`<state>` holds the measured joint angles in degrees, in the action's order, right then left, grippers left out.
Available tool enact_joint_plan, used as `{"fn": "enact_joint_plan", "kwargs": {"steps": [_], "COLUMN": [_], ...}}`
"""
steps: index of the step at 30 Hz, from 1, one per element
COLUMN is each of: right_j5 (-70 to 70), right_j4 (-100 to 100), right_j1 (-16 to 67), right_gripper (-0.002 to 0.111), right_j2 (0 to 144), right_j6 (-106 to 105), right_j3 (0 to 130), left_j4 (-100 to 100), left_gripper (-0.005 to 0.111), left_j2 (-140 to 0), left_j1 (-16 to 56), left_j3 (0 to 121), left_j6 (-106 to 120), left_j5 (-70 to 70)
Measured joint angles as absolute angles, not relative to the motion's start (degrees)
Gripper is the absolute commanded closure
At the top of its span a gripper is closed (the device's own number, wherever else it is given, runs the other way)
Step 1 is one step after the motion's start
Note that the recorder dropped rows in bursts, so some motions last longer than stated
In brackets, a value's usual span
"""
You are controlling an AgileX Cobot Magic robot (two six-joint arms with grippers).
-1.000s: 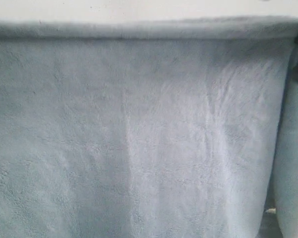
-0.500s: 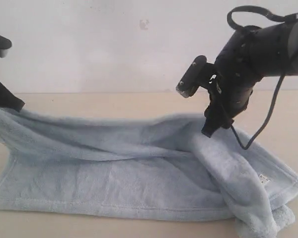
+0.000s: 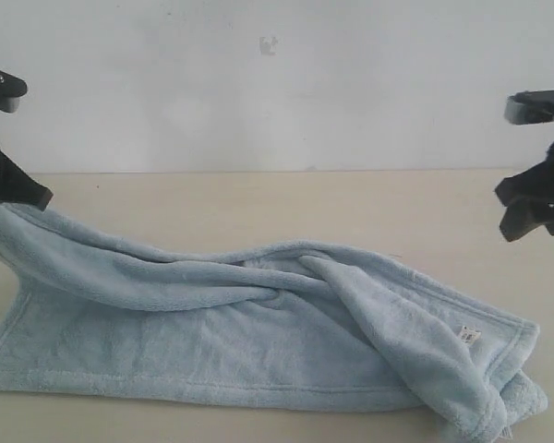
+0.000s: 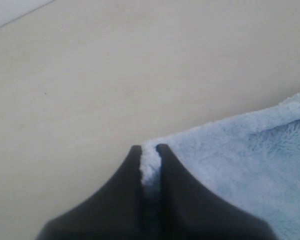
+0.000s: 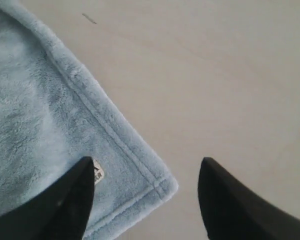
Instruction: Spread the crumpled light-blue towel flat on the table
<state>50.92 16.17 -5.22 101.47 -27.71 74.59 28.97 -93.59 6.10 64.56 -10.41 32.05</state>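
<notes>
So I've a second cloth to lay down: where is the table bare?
Bare table runs in a band between the towel's far edge and the wall, and beside its labelled corner under the open right gripper. The near side is crowded with towel; the left gripper pinches its left corner.

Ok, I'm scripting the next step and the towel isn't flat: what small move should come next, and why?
Probably lower the right gripper onto the towel corner by the label and close. That gripper is open and empty above that corner, the left gripper is shut on another corner, and a fold lies across the towel's right half.
</notes>
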Motion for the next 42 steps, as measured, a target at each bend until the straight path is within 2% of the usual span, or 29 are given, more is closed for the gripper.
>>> {"fn": "enact_joint_plan", "kwargs": {"steps": [4, 14, 42], "right_j5": [50.8, 45.0, 43.0], "right_j4": [20.5, 6.6, 6.8], "right_j1": [-8.7, -4.0, -3.3], "right_gripper": [0.050, 0.050, 0.050], "right_j2": [101.5, 101.3, 110.5], "right_j6": [-29.5, -22.6, -22.7], "right_j3": [73.2, 65.9, 64.5], "left_j4": [28.7, 28.5, 27.2], "left_gripper": [0.103, 0.103, 0.103], "left_j2": [-93.6, -93.6, -93.6], "left_j1": [6.1, 6.1, 6.1], "left_j3": [64.6, 64.6, 64.6], "left_j6": [-10.4, -10.4, -10.4], "left_j5": [31.9, 31.2, 31.2]}}
